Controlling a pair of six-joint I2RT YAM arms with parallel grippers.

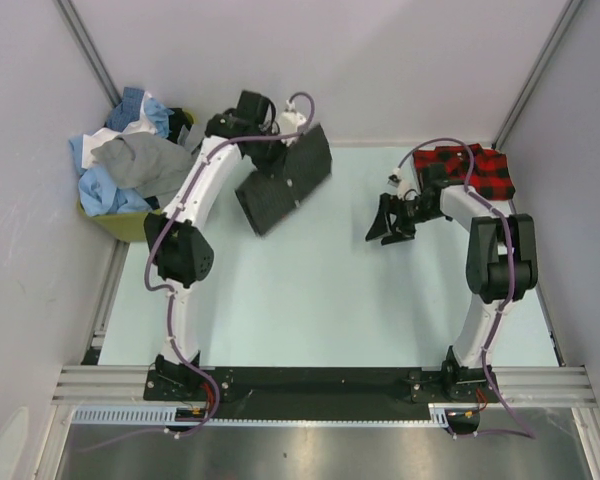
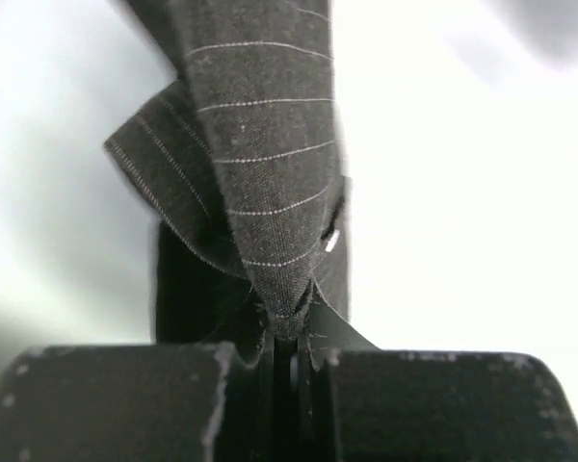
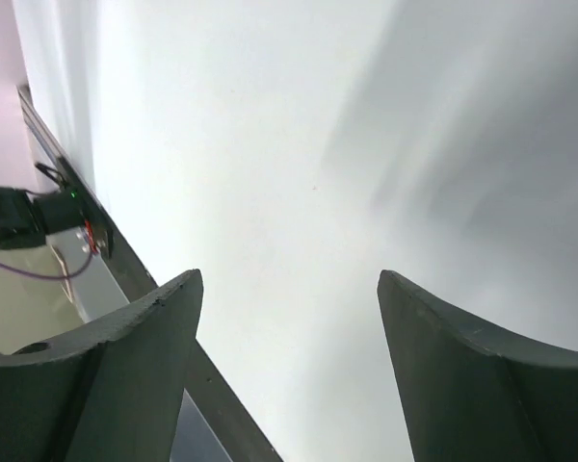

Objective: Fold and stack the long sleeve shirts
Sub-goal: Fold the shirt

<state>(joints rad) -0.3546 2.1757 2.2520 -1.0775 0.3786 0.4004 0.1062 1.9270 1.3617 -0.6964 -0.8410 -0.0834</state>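
A dark charcoal pinstriped shirt (image 1: 285,180) lies folded at the back left of the table, partly lifted. My left gripper (image 1: 265,135) is shut on its far edge; in the left wrist view the cloth (image 2: 270,173) hangs pinched between the closed jaws of the left gripper (image 2: 287,337). A folded red-and-black plaid shirt (image 1: 480,170) rests at the back right corner. My right gripper (image 1: 385,228) hovers over the table's middle right, open with nothing between its fingers (image 3: 149,337). The right gripper (image 3: 289,289) faces bare table in its wrist view.
A yellow-green basket (image 1: 120,222) at the far left holds a heap of blue, white and grey shirts (image 1: 125,160). Grey walls close the table at left, back and right. The arm bases stand on a black rail (image 1: 320,385) at the near edge.
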